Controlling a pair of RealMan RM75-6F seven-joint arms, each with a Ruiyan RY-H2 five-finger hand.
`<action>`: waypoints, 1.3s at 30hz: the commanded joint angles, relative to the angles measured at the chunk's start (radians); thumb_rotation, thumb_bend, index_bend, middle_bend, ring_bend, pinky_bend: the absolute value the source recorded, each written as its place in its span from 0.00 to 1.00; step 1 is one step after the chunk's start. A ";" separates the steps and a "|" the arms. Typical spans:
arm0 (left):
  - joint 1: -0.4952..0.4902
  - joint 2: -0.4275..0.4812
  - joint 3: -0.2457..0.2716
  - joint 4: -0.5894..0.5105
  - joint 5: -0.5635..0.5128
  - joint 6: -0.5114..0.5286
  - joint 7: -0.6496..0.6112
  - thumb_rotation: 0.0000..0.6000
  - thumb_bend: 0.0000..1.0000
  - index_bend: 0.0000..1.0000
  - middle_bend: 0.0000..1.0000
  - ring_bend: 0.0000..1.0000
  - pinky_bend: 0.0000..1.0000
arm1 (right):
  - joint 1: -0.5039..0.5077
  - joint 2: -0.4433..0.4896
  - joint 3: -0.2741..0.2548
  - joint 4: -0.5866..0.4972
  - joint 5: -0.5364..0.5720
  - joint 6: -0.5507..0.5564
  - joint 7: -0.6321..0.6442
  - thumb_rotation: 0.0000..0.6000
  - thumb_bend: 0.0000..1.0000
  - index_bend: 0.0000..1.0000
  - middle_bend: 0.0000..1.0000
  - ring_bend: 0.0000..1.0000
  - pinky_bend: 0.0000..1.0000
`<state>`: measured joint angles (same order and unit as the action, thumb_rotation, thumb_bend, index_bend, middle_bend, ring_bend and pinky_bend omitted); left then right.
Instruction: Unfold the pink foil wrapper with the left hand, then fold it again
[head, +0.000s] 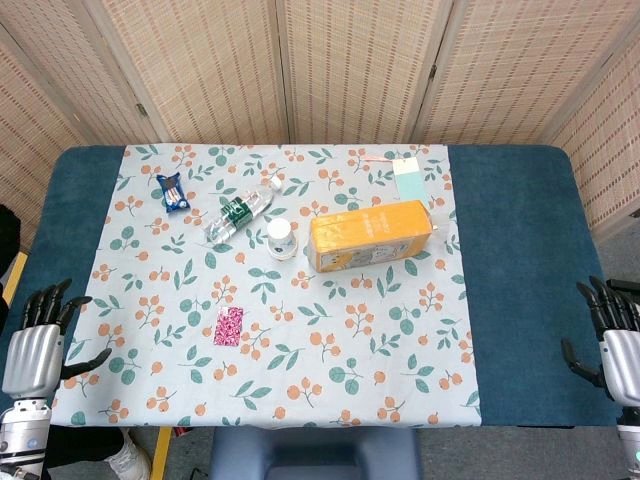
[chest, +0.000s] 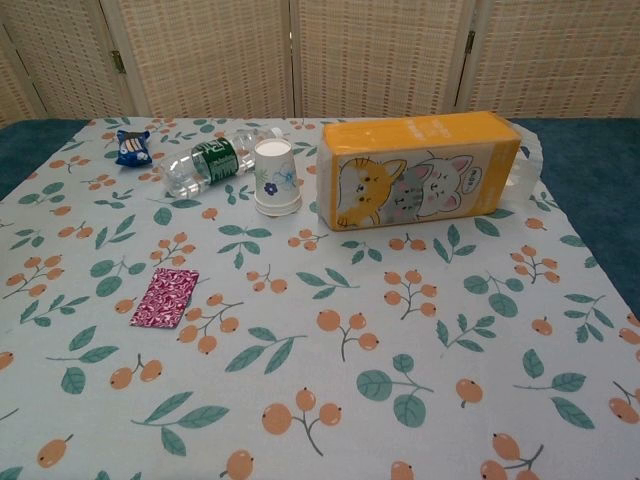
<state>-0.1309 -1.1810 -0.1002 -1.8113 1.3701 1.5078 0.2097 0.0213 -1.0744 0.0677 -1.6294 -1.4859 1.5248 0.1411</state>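
Both my hands show from the head camera, fingers spread, holding nothing: left hand (head: 35, 340) and right hand (head: 612, 335), well apart from the flat pink foil wrapper (head: 229, 326). From the chest camera, the pink foil wrapper (chest: 165, 297) lies left of and nearer than the yellow cat-printed tissue pack (chest: 420, 170).

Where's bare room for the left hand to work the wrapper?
Free: the cloth around the pink foil wrapper, from the left hand to the table's near edge. Crowded: the far side, with bottle, paper cup and tissue pack.
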 joint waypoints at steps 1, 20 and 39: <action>0.000 -0.001 -0.001 -0.001 0.000 -0.001 0.003 1.00 0.16 0.27 0.10 0.03 0.00 | 0.001 -0.002 0.004 0.001 -0.002 0.004 -0.002 1.00 0.45 0.00 0.03 0.00 0.00; -0.034 0.001 -0.006 0.014 0.015 -0.058 -0.010 1.00 0.17 0.30 0.10 0.04 0.00 | 0.005 0.001 0.008 -0.004 -0.013 0.005 -0.007 1.00 0.45 0.00 0.03 0.00 0.00; -0.215 -0.081 -0.004 0.083 0.073 -0.294 0.036 1.00 0.16 0.28 0.11 0.03 0.00 | 0.004 -0.007 0.003 0.013 -0.017 0.001 0.009 1.00 0.45 0.00 0.04 0.00 0.00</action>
<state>-0.3253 -1.2487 -0.0986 -1.7413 1.4469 1.2353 0.2298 0.0258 -1.0812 0.0708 -1.6164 -1.5027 1.5255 0.1506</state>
